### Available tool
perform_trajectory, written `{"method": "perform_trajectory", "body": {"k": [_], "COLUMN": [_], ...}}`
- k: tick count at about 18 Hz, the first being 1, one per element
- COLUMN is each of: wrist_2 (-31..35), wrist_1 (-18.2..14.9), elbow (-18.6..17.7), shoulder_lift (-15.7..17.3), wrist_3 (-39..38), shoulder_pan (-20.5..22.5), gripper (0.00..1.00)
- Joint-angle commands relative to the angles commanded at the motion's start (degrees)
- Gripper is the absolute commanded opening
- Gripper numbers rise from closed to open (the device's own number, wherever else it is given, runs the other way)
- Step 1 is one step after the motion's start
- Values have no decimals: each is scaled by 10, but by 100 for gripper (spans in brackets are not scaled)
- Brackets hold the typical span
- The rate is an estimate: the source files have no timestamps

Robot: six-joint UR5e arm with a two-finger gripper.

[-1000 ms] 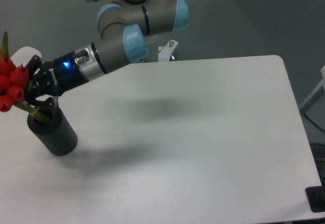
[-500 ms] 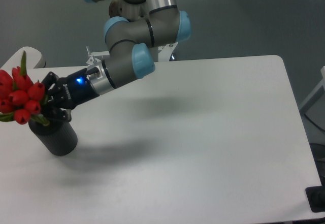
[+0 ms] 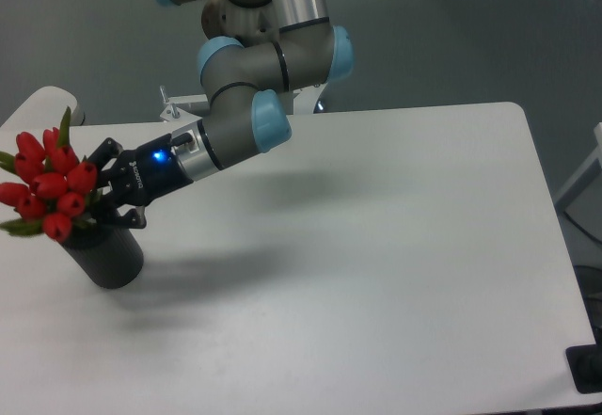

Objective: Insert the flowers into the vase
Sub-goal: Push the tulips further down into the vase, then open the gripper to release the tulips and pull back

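Observation:
The flowers (image 3: 47, 187), a bunch of red tulip buds with green leaves, lean to the left over the dark grey vase (image 3: 110, 257) at the table's left edge. Their thin stems run down into the vase's opening. My gripper (image 3: 96, 199) reaches in from the right, just above the vase's rim, and is starting to open around the stems right below the buds. The lower ends of the stems are hidden inside the vase and behind the fingers.
The white table (image 3: 376, 246) carries only the vase. Its left edge lies close to the vase. My arm (image 3: 235, 123) stretches over the table's back left part. A metal bracket (image 3: 174, 109) sits at the arm's base.
My gripper has moved down with the flowers. The bunch has come in from the left frame edge and stands more upright over the vase, stems deeper in the opening.

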Motion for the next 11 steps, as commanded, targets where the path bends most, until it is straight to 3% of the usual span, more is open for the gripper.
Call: {"method": "perform_trajectory", "body": {"k": [11], "wrist_2": [12], "wrist_1": [0], "elbow": [-33], "shoulder_lift": [17], "wrist_3": [59], "shoulder_pan": [47], "gripper": [100]}}
